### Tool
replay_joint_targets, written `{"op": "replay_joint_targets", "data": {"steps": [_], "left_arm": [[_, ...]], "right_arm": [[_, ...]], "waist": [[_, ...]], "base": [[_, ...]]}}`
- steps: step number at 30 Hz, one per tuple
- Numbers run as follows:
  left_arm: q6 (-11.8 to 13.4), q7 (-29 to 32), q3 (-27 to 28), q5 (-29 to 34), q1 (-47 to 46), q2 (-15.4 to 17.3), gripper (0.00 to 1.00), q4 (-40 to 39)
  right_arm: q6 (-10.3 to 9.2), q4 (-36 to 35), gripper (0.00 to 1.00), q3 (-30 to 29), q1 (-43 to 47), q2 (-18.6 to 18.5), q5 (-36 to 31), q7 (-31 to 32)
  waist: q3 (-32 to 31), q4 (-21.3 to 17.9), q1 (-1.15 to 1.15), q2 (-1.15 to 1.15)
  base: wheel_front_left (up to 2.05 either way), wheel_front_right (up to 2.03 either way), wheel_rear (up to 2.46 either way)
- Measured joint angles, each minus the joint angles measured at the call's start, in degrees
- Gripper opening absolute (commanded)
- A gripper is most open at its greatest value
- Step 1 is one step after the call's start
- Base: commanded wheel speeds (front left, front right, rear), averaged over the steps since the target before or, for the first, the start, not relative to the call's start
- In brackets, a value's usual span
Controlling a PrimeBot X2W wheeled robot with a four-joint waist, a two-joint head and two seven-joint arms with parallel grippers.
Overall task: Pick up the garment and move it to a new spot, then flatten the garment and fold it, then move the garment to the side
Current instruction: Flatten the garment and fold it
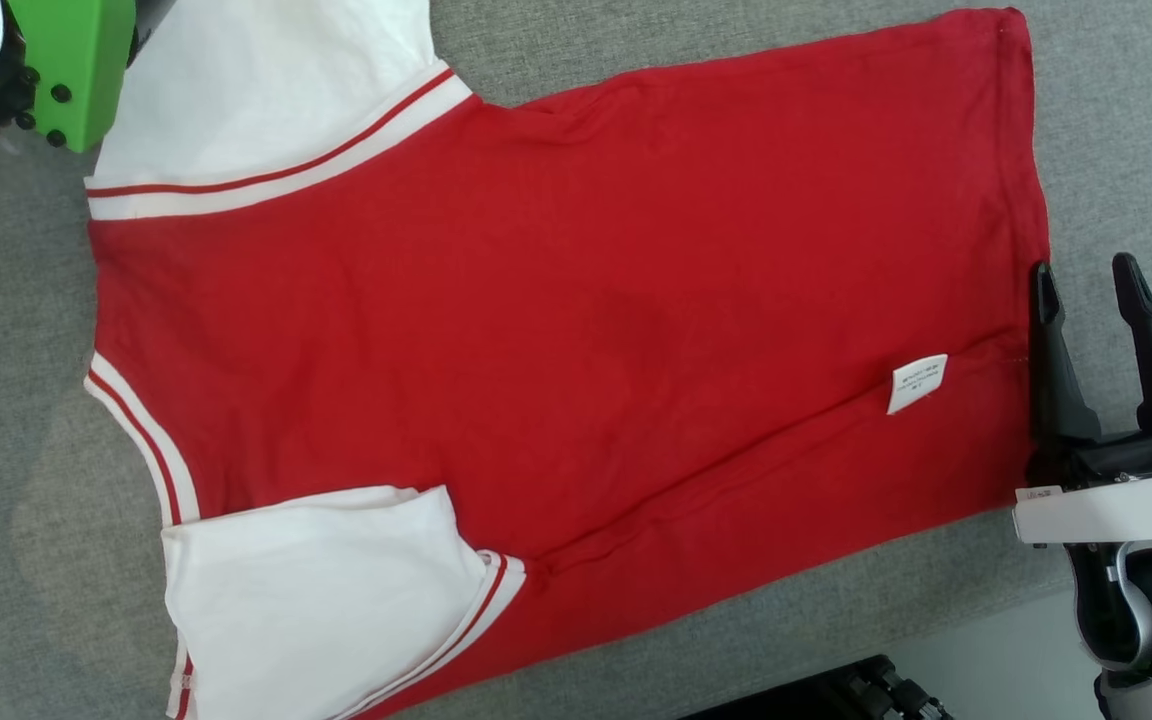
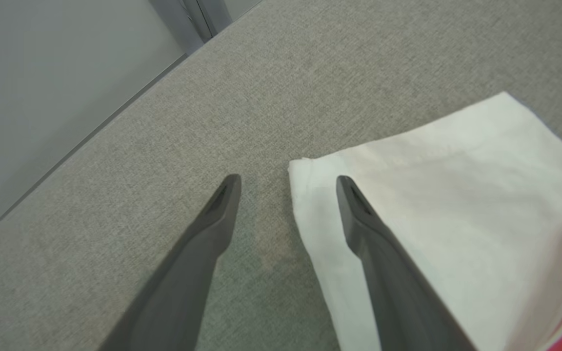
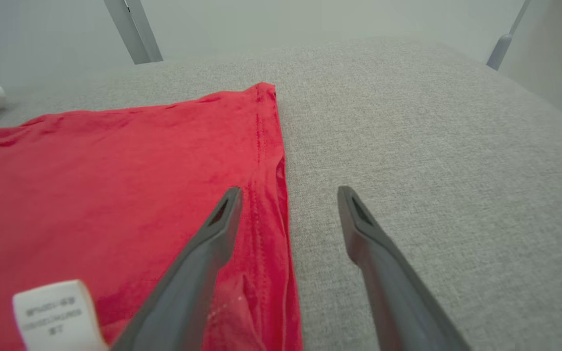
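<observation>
Beside right gripper (image 1: 1084,268), spread garment (image 1: 536,330).

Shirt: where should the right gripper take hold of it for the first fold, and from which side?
Probably the hem of the shirt, at its far corner, coming in from the bare table side. The hem lies flat with a free edge, and the open right gripper straddles it, one finger over red cloth, one over table.
</observation>
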Motion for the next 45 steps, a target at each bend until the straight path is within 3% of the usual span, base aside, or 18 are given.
{"op": "replay_joint_targets", "data": {"steps": [4,5,6,8,10,11,12,19,25,31,38,45], "left_arm": [[0.0,-0.5,-1.5,0.5,-0.8,0.2,1.0,1.3],[0.0,-1.0,-1.5,0.6,-1.0,0.2,0.81,1.9],[0.0,-1.0,-1.7,0.6,-1.2,0.3,0.77,2.3],[0.0,-1.0,-2.1,0.3,-1.2,0.1,0.52,3.2],[0.0,-1.1,-2.6,0.3,-1.2,0.0,0.23,3.7],[0.0,-1.1,-2.8,0.3,-1.2,0.0,0.03,4.1],[0.0,-1.0,-3.0,0.2,-1.3,0.0,0.0,4.4],[0.0,-0.6,-4.2,-2.1,-1.3,-0.1,0.0,5.3],[0.0,-8.9,-4.7,-3.4,0.2,-1.4,0.0,4.5],[0.0,-14.5,-5.3,-3.9,4.1,-1.5,0.0,3.6],[0.0,-19.8,-5.8,-4.1,8.5,-1.5,0.0,1.3],[0.0,-20.7,-6.5,-4.1,9.8,-1.6,0.0,-1.3]], "right_arm": [[0.0,0.0,1.0,0.0,0.2,0.5,0.0,0.0],[0.0,0.0,1.0,0.0,0.2,0.6,0.0,0.0],[0.0,0.0,1.0,0.0,0.2,0.7,0.0,0.0],[0.0,0.1,1.0,-0.1,0.2,0.8,0.0,0.0],[0.0,0.2,1.0,-0.1,0.2,0.7,0.0,0.0],[0.0,0.3,1.0,0.0,0.3,0.8,0.0,0.0],[0.0,0.3,1.0,0.0,0.4,0.9,0.0,0.0],[0.0,-0.2,1.0,-0.1,0.6,0.6,-0.3,0.0],[0.0,1.5,1.0,1.6,-1.5,-2.6,1.8,0.2],[-0.02,6.5,1.0,3.0,-10.3,-5.7,5.8,12.5],[-0.02,15.9,1.0,1.4,-21.3,-6.2,3.3,30.0],[-0.02,22.7,1.0,-1.0,-27.3,-5.7,2.4,39.7]], "waist": [[0.4,-0.9,0.0,0.0],[0.5,-1.0,0.0,0.0],[0.5,-1.2,0.0,0.0],[0.4,-1.5,0.0,0.0],[0.4,-1.6,0.0,0.0],[0.3,-1.6,0.0,0.0],[0.2,-1.7,0.0,0.0],[-0.5,-1.6,0.0,0.0],[-3.7,-0.6,0.0,0.0],[-7.9,1.4,0.0,0.0],[-12.1,4.8,-0.01,0.0],[-14.1,9.3,-0.01,0.0]], "base": [[0.0,0.0,0.0],[0.0,0.0,0.0],[0.0,0.0,0.0],[0.0,0.0,0.0],[0.0,0.0,0.0],[0.0,0.0,0.0],[0.0,0.0,0.0],[0.0,0.0,0.0],[0.0,0.0,0.0],[0.0,0.0,0.0],[0.0,0.0,0.0],[0.0,0.0,0.0]]}}
